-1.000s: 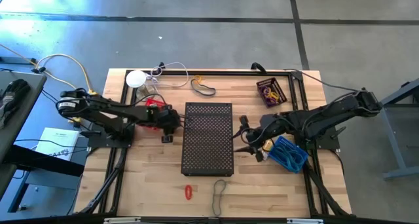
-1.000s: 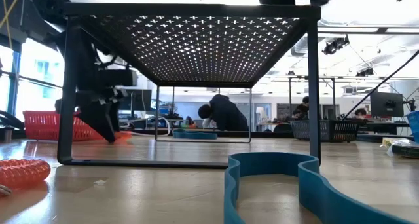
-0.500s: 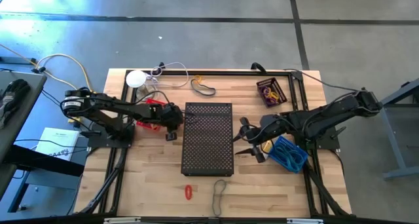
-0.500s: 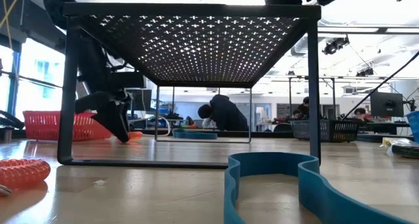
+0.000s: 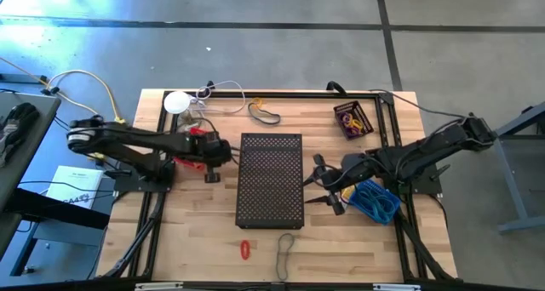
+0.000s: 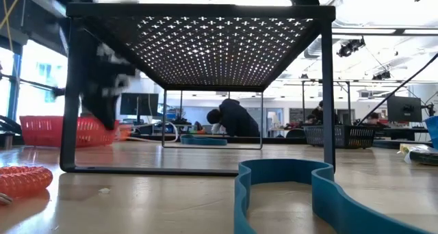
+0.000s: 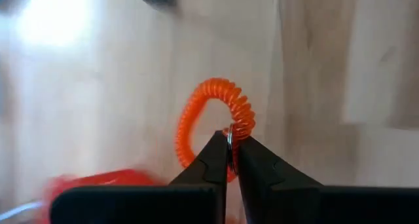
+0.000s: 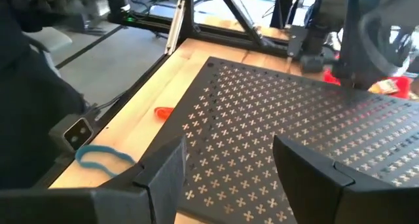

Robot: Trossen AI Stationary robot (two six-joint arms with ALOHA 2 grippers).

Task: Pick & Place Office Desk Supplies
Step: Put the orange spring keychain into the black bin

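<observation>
We see the left gripper (image 7: 230, 160) has just snapped shut on the orange coil loop (image 7: 216, 119), pinching it by its small metal ring, after standing half open a second ago. The loop now hangs from the fingertips above the wood, left of the black perforated stand (image 5: 271, 179) (the red basket (image 5: 194, 149) sits close by). We judge the pick made; placing comes next. The right gripper (image 5: 328, 189) waits open beside the stand.
</observation>
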